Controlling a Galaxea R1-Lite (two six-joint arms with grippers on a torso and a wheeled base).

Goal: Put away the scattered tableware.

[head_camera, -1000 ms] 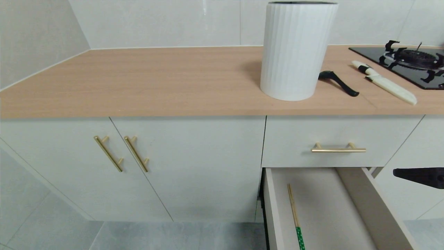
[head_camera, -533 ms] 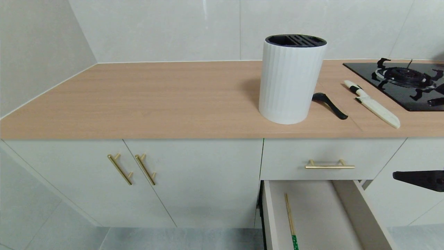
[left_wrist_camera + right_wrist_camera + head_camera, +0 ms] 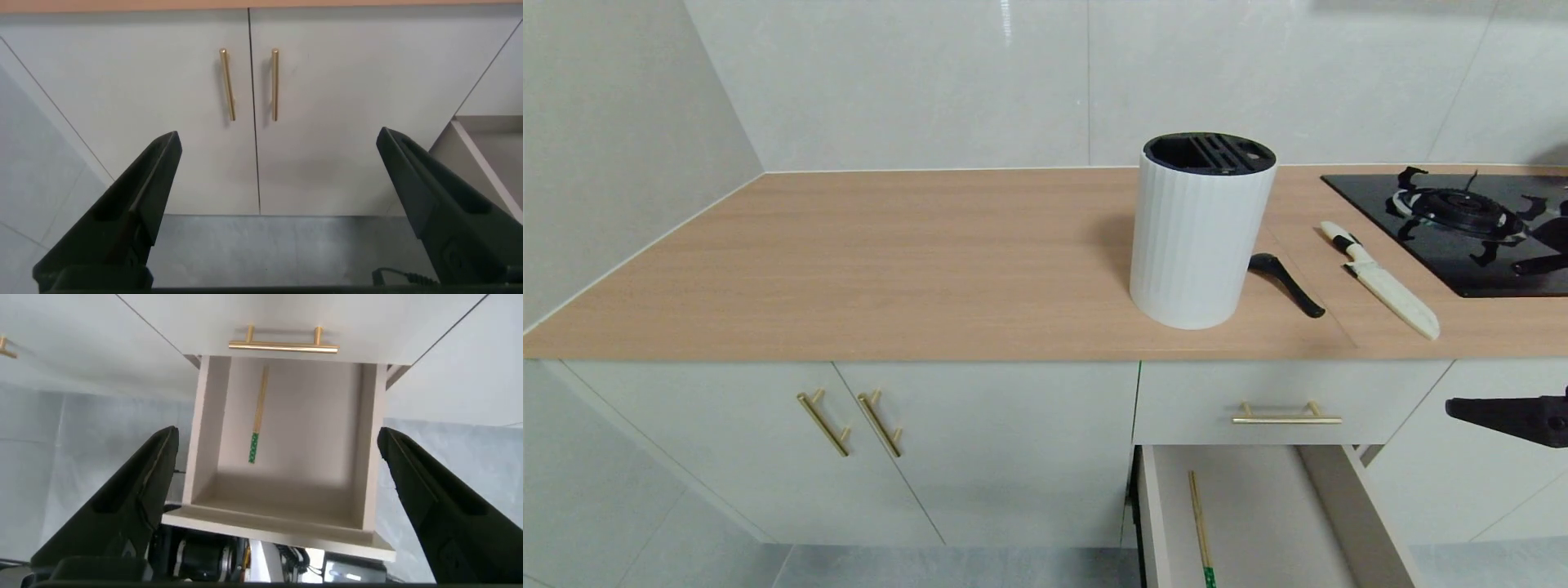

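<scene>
Left hand (image 3: 278,135): released and empty, fingers spread wide, hanging low in front of the pale cabinet doors with brass bar handles (image 3: 327,122).
Right hand (image 3: 275,441): released too, grasping nothing, poised above the pale open lower drawer (image 3: 327,457).
Chopsticks: a pair of wooden chopsticks with green ends (image 3: 257,416) lies along the drawer floor near its left wall (already put away, by the look of it).
Knife: a cream-bladed knife with a white-and-black handle (image 3: 1380,280) lies flat on the wood-grain surface (image 3: 890,261), between the white ribbed cylindrical knife block with a black slotted top (image 3: 1201,245) and the black glass gas hob (image 3: 1445,229).
Utensil: a black plastic curved-handled utensil (image 3: 1286,283) lies just beside the block, its head partly hidden behind it.
Change: over the last second the whole head view has shifted, so the camera has moved and the things have not. The block's slotted top now shows, and less of the drawer. Knife, utensil and chopsticks keep their places.
Meaning: I judge attention is turning from the drawer to the surface. Two pieces remain to collect, and both hands are free.
</scene>
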